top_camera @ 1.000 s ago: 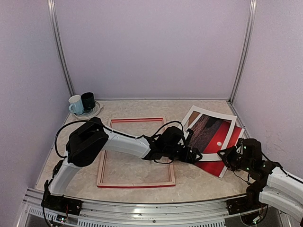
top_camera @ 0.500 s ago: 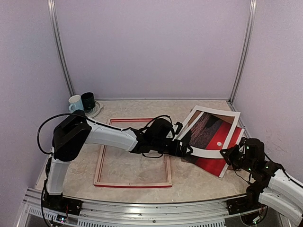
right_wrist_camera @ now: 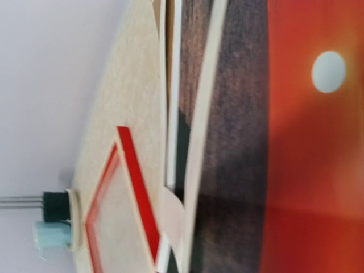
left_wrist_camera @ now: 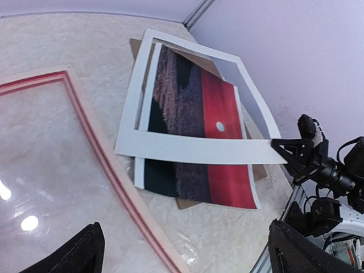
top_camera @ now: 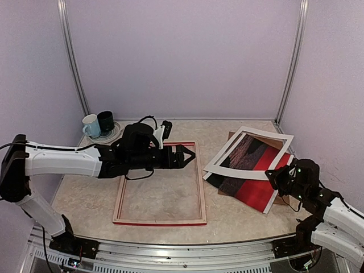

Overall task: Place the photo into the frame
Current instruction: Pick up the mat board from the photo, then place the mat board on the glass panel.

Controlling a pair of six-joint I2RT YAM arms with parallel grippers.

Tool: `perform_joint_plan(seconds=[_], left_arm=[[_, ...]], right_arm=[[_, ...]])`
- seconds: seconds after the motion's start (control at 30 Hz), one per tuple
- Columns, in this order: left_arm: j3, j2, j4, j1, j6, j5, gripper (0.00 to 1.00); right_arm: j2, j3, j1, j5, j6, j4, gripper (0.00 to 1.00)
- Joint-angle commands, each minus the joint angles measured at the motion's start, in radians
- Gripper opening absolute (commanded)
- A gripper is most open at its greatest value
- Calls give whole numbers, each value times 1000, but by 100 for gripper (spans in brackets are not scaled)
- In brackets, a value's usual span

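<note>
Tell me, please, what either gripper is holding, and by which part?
The right gripper pinches the white mat border by its near corner; the left gripper is open, holding nothing.

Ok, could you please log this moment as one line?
left gripper open over frame | right gripper shut on white mat corner | photo beside frame, not inserted

Marbled table [top_camera: 239, 219] — frame [top_camera: 159, 221], saucer [top_camera: 115, 135], perhaps board [left_wrist_camera: 135, 46]

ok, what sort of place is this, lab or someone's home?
Probably a lab test cell: bare lilac walls with metal corner posts, robot arms on a rail, and only staged props: the frame, the photo, white mat, mugs.
</note>
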Motion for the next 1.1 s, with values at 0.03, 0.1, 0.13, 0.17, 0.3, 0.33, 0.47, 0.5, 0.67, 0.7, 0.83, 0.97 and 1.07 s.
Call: perform_joint_plan(seconds=[0.03,0.1,0.13,0.17,0.3,0.33,0.47,0.5,0.67,0.7,0.83,0.97,1.07], left_arm=[[-244,-215,-7,51,-55,-107,99],[-314,-291,-19,66,-70,-123,99],[-341,-342,-31,72,-78,-138,99],[-369,-371,-45,77,-84,-162,99],[-452,-504,-116,100,-110,-205,99],[-475,-526,-121,105,-119,-208,99],[-542,-618,-142,123,-139,-228,99],[-559,-635,-164,127,-140,-233,99],[-607,-667,-188,139,-153,-259,99],[-615,-670,-190,144,-157,-262,99],[-641,-679,-186,164,-165,-259,99],[-658,-694,-214,200,-179,-272,99],[-676,-719,-227,239,-187,-272,99]], right_arm=[[52,27,-7,2,106,167,0],[70,22,-7,-1,141,219,0],[79,21,-7,-3,154,237,0],[89,25,-7,-2,165,250,0],[120,29,-6,-18,191,320,0],[126,30,-5,-22,197,338,0],[158,46,-5,-54,196,388,0],[174,50,-5,-72,191,408,0],[261,53,7,-156,181,549,0],[276,57,13,-165,172,568,0],[355,107,50,-210,106,583,0],[495,156,97,-320,24,639,0],[608,174,139,-388,-21,696,0]])
